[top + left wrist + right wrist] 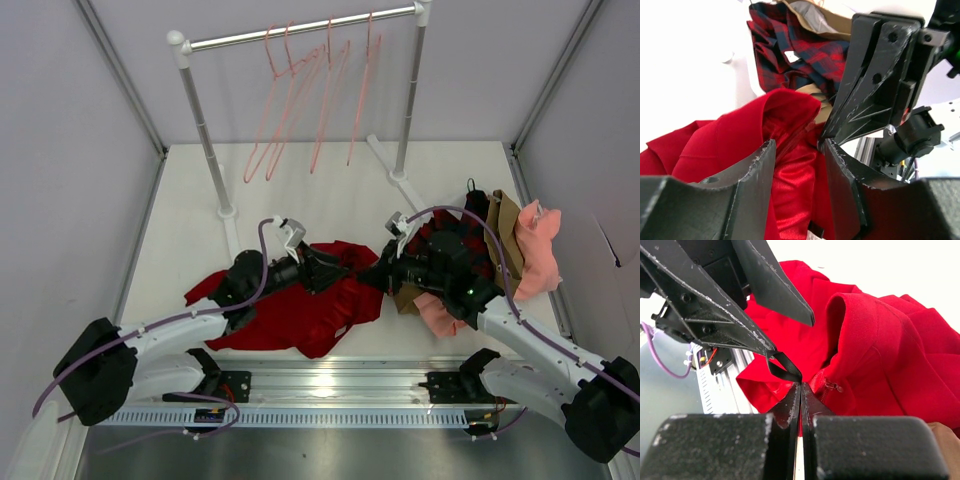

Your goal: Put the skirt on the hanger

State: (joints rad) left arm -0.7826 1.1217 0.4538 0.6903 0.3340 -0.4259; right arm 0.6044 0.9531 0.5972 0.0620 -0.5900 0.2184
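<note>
**Position of the skirt.** The skirt (300,310) lies crumpled on the table (330,200), in front of the arm bases and between the two grippers. No part of it is on a hanger (290,95). Four such hangers hang on the rail (300,30) at the far end, well apart from the cloth.

**Right gripper (801,390).** Its jaws are pressed together on the skirt's edge, where a black loop (785,369) is sewn just beside the zip pull (832,386). The grip is judged to have been placed there because the band is the firmest part and is what a hanger must carry.

**Left gripper (797,162).** Its jaws are spread, with a raised fold of the red cloth between them and nothing clamped. It is judged to be positioned for a second grip close to the first, so that the band can be held at two points and stretched.

**Surroundings.** A plaid garment (800,55) lies just behind the fold. A snag on it when the skirt is lifted is considered possible.

**Progress.** The task is assessed as early: the lift and the hanging are not yet done.
</note>
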